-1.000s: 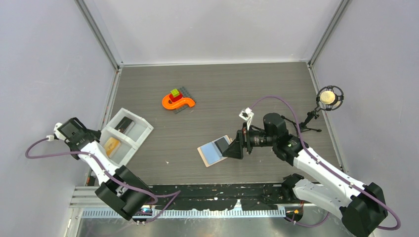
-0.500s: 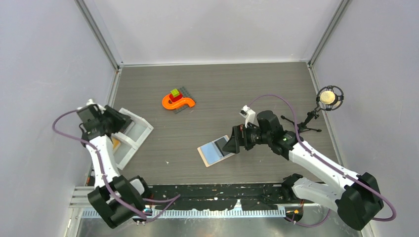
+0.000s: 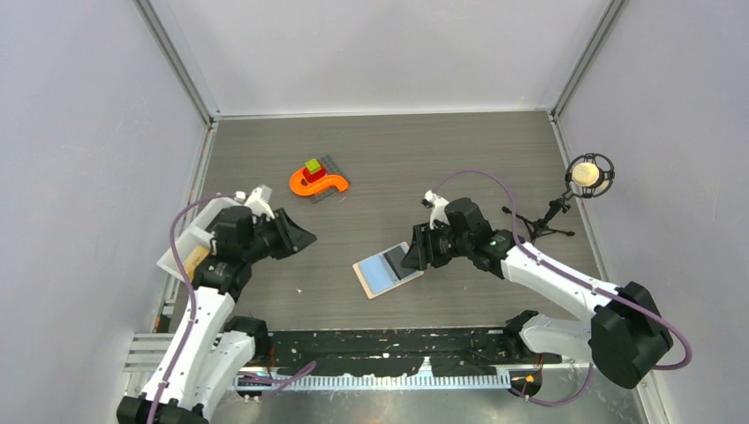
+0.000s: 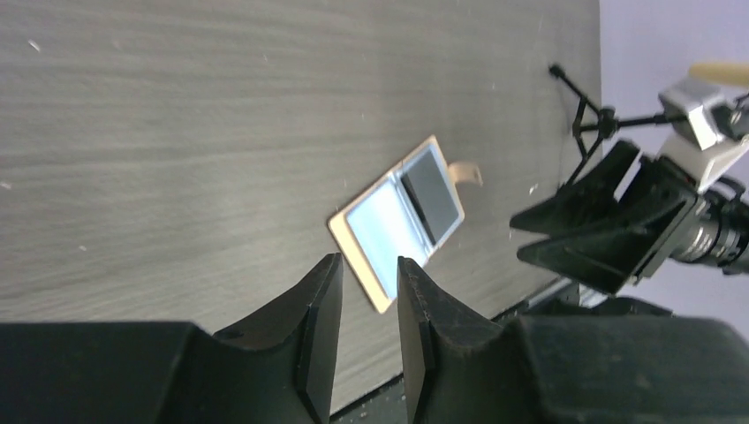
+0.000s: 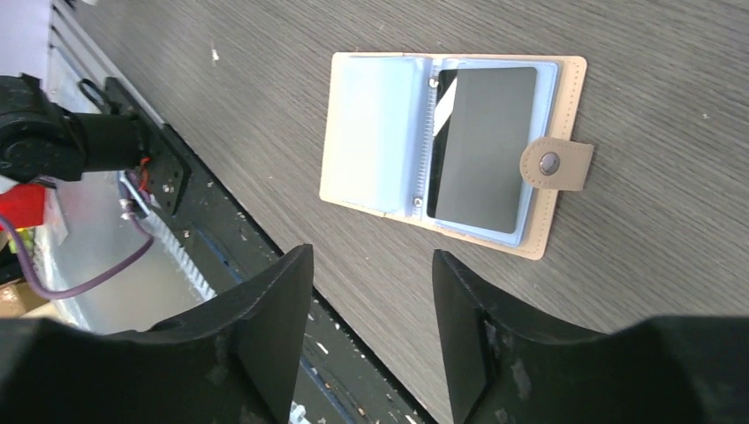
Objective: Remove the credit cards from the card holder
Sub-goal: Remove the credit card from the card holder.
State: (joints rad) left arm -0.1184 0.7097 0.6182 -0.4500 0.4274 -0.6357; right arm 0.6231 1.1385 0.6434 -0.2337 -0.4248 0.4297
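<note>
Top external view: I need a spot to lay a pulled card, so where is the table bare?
Bare: the stretch between the left gripper and the card holder, and the far band behind the orange S-shaped toy. Crowded: the card holder's right edge by the right gripper, and the left edge around the white tray.

Table (image 3: 442, 150) — card holder (image 3: 378, 272), tray (image 3: 186, 233), toy (image 3: 318, 183)
</note>
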